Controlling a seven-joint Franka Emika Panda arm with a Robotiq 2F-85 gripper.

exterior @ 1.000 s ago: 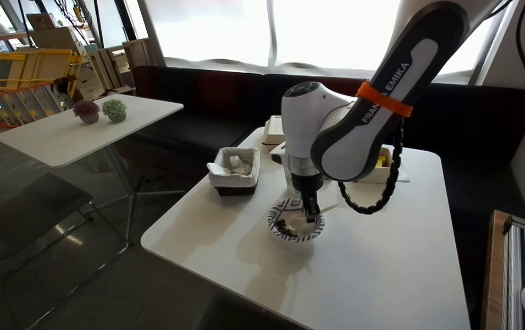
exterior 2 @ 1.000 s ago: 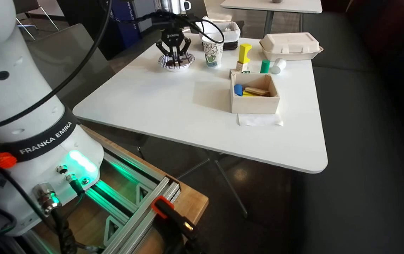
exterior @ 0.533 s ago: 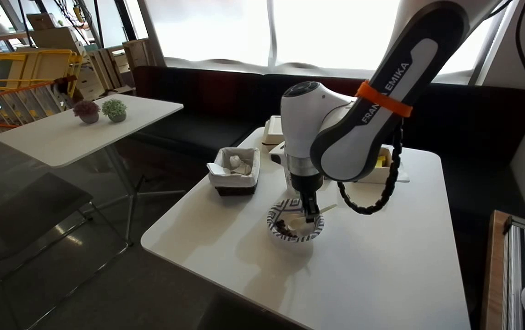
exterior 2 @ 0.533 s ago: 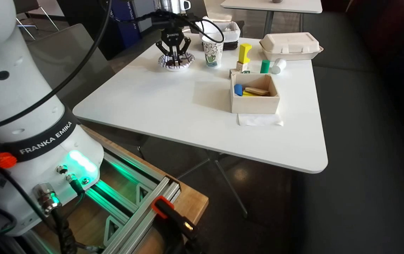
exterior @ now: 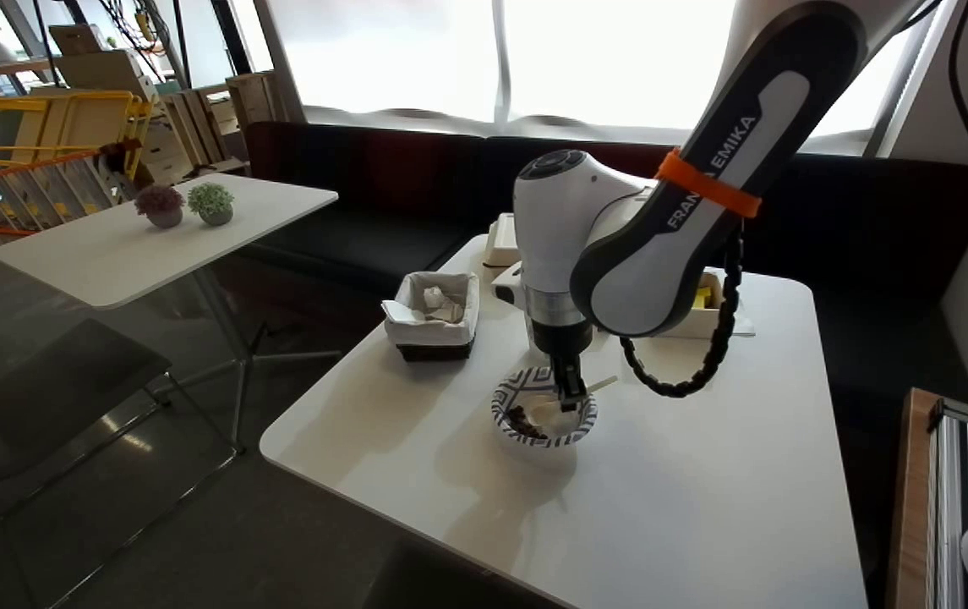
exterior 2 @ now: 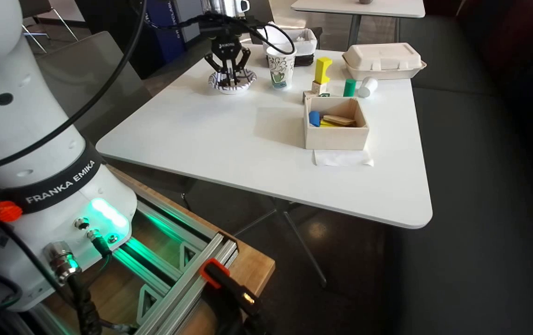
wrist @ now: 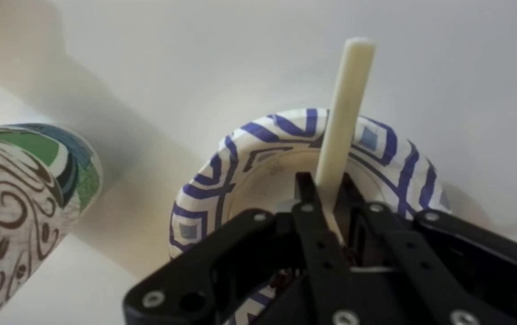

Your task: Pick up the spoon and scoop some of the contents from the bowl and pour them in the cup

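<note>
Jaws pinch slim cream-white plastic-looking spoon (wrist: 342, 119) jutting past round blue-and-white bowl (wrist: 254, 133); likely light, stiff, best held mid-handle.

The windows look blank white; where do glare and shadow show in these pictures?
In an exterior view, the windows are washed out, and soft shadow falls on the table near the bowl; in the wrist view, shadows lie beside the bowl, and the gripper looks nearly black.
</note>
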